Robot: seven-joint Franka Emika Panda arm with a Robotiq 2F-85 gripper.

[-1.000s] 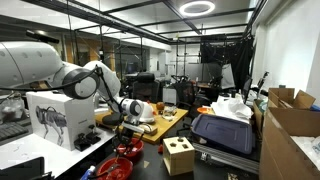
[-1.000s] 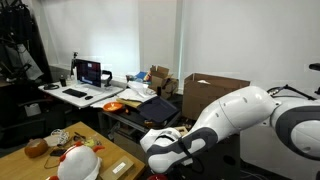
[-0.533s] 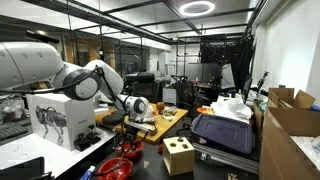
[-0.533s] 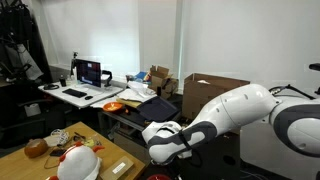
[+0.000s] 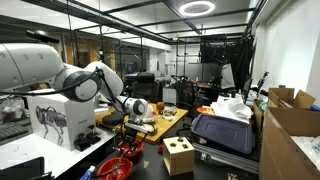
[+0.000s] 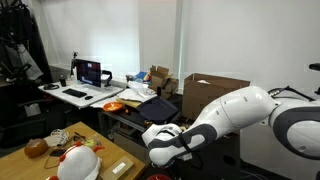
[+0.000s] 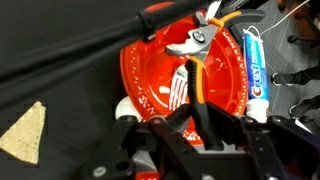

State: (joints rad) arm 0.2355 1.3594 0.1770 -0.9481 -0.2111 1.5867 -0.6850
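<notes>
- Gripper (image 7: 200,125) hangs tilted over the pliers (image 7: 196,62). Its fingers stand apart, most likely stopped by an orange handle that runs in under the near edge of the wrist view.
- Pliers lie inside a red plate (image 7: 150,75), with the metal nose to the far left and an orange handle pointing near, toward the fingers.
- The fingers most likely touch the handle.
- Red plate sits on a dark surface.
- A toothpaste tube (image 7: 257,70) lies along the plate's right rim, touching it.
- A thick black cable (image 7: 80,45) crosses the far left of the wrist view, passing over the far edge of the plate.
- A tan wedge (image 7: 25,135) lies well apart to the near left.
- In an exterior view the gripper (image 5: 133,130) points down, low beside a wooden table (image 5: 172,117), with red ware (image 5: 118,167) just below it.
- A wooden box (image 5: 179,156) with holes stands to the right of that ware, and a white carton (image 5: 55,118) stands to the left.
- In an exterior view the arm (image 6: 220,118) bends down at the near right.
- A white helmet (image 6: 78,163) rests on the table at the near left, and a monitor (image 6: 90,72) stands on a far desk.
</notes>
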